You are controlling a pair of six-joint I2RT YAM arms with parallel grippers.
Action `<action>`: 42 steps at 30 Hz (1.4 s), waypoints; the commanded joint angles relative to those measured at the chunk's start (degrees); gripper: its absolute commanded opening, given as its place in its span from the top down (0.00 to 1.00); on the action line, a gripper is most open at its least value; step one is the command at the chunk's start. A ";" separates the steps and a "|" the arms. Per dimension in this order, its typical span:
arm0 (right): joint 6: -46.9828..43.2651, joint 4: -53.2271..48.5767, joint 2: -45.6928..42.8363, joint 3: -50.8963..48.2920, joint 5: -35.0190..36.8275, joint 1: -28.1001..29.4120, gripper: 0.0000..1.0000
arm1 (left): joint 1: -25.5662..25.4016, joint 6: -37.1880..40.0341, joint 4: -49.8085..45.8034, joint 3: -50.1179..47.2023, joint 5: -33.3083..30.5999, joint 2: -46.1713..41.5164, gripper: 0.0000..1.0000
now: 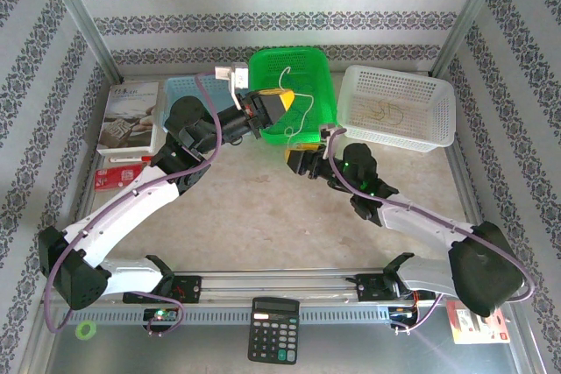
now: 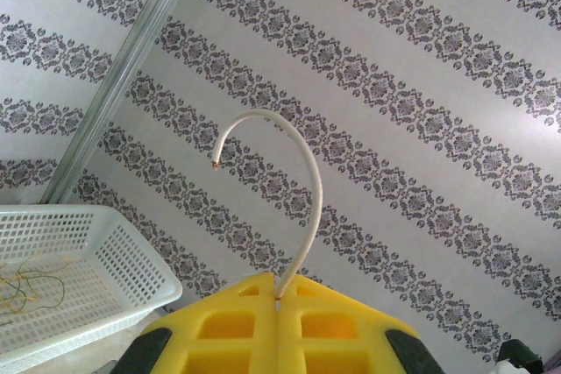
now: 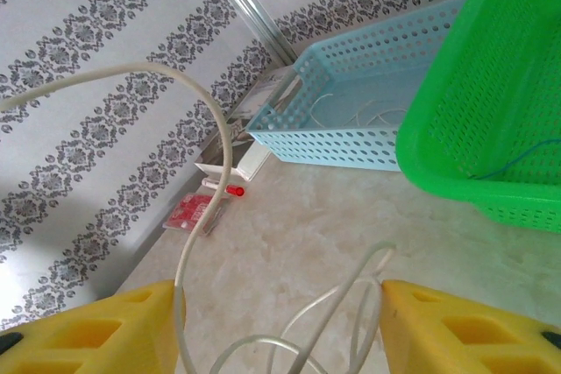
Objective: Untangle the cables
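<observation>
Left end effector (image 2: 279, 297) is pinched tight on one white cable (image 2: 302, 172) up by the green basket (image 1: 263, 67). Right end effector (image 3: 280, 304) has its fingers apart, with white cable looping loose between them. Three baskets on the surface (image 1: 263, 216): green, white basket (image 1: 438, 98) holding yellow-tan cables (image 1: 390, 113), pale blue basket (image 1: 180, 87); plus one calculator (image 1: 273, 328), key labels too small to read.

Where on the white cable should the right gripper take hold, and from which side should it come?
Probably the slack strands low down, where the white cable curls between the open fingers of the right gripper. The left gripper pinches it near one end, so the rest seems to hang free. Come from the near side and close across the strands.
</observation>
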 commanded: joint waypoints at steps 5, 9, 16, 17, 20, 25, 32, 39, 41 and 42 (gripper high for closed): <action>0.72 3.17 0.97 0.82 -0.54 0.57 0.38 | -0.25 0.09 2.45 1.62 0.45 -0.04 1.00; 0.64 3.13 0.63 0.10 -0.81 0.63 0.37 | -0.30 0.13 2.36 1.73 0.48 -0.03 1.00; 0.39 2.95 0.47 -0.36 -1.86 0.60 0.36 | -0.29 0.20 2.38 1.65 0.43 -0.10 1.00; 0.37 2.91 0.53 -0.37 -1.87 0.66 0.36 | -0.33 0.22 2.36 1.65 0.47 -0.06 1.00; 0.45 2.87 0.90 -0.23 -2.25 0.67 0.39 | -0.29 0.31 2.38 1.65 0.30 -0.19 1.00; 0.77 2.86 1.42 -0.99 -2.75 0.88 0.40 | -0.29 0.63 2.28 1.84 -0.28 -0.30 1.00; 0.49 2.95 0.67 -3.93 -2.05 1.34 0.75 | -0.30 1.05 2.36 2.25 -1.11 -0.21 1.00; -0.16 2.53 0.34 -6.93 0.82 0.64 1.00 | -0.22 2.52 0.97 4.05 -1.86 0.43 1.00; 0.02 2.91 0.83 -8.31 2.20 -0.18 1.00 | 0.03 3.70 -0.16 4.83 -2.40 0.20 1.00; 0.22 3.24 1.03 -9.17 2.85 -0.82 1.00 | 0.30 4.44 -0.73 5.28 -2.79 -0.08 1.00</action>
